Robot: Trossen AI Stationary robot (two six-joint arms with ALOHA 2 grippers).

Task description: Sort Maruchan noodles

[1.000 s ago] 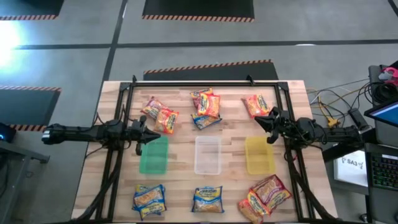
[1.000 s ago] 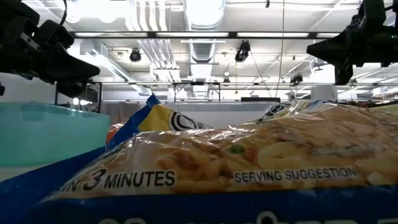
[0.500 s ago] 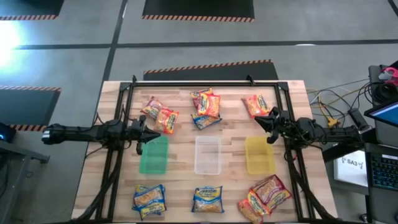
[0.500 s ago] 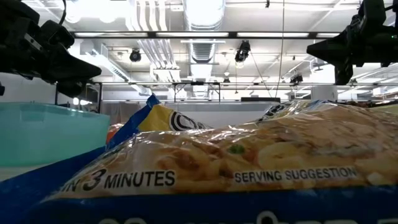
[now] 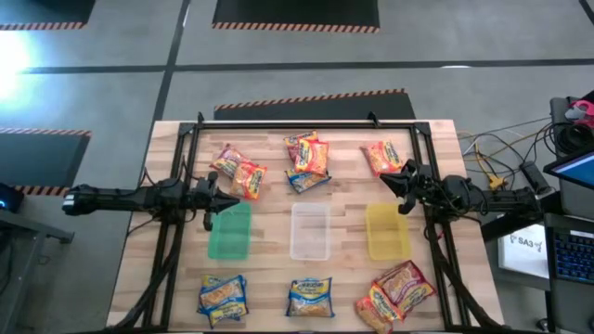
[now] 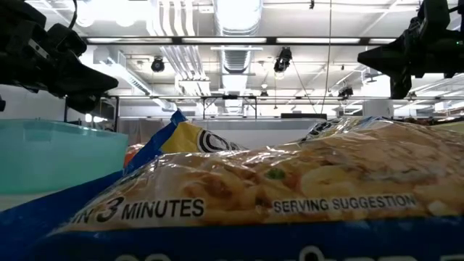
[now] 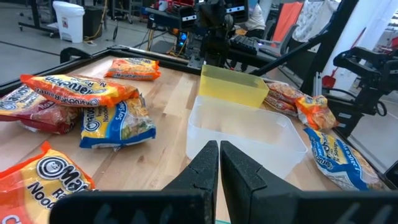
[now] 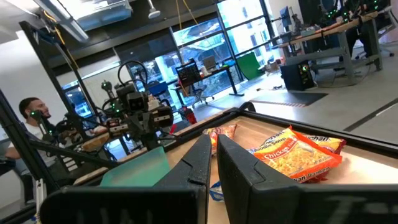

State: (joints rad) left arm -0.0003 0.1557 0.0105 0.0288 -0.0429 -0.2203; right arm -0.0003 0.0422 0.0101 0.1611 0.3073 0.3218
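Several Maruchan noodle packets lie flat on the wooden table in small heaps: far left, far middle, far right, near left, near middle and near right. A green bin, a clear bin and a yellow bin stand in a row across the middle. My left gripper hangs shut above the table beside the green bin's far end. My right gripper hangs shut above the yellow bin's far end. Neither touches anything.
A black frame runs around the table's far edge and down both sides. In the low view a blue packet fills the foreground, next to the green bin. A person sits beyond the table's left side.
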